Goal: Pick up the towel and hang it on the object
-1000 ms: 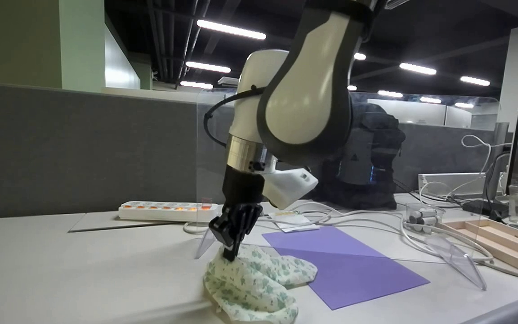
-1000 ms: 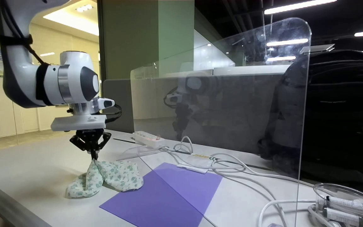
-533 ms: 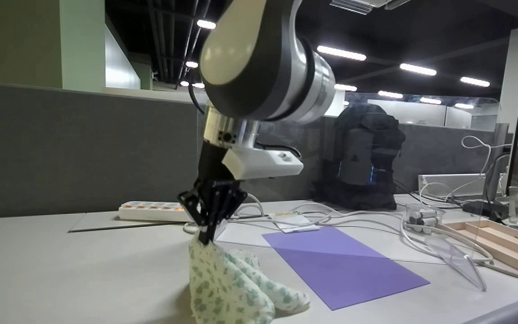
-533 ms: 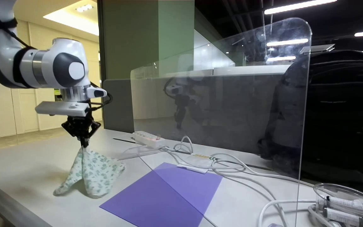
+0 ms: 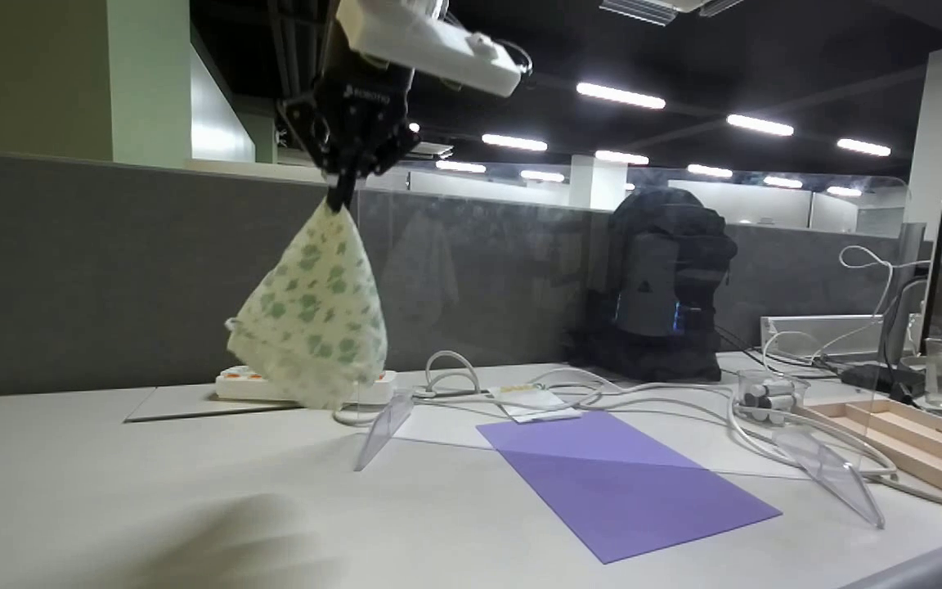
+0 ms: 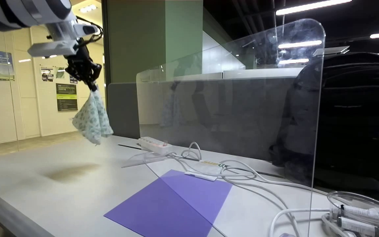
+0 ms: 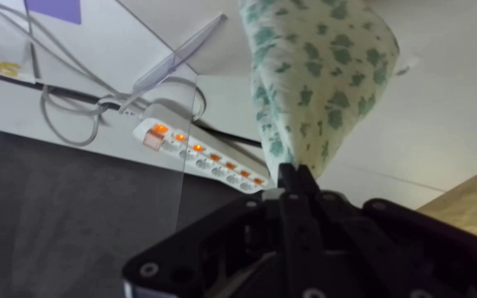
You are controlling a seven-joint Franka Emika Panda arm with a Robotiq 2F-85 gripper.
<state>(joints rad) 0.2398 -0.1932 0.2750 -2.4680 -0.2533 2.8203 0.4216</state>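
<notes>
in an exterior view, pinches the towel (image 5: 316, 319) by its peak in the closed pincer (image 5: 340, 201), above the counter (image 5: 136, 483), partly hiding the power strip (image 5: 246, 389). in an exterior view, dangles it apart from the clear standing panel (image 6: 242, 118), near vertical lengthwise, flaring downward. in the wrist view, shows creased, green-printed cloth.

Wears black-banded white casing (image 6: 43, 14) and a dark looping cable (image 6: 93, 39). Bears pale ROBOTIQ lettering (image 5: 366, 96). Ends in black fingers (image 7: 287, 178) and screw-dotted linkage (image 7: 180, 250).
</notes>
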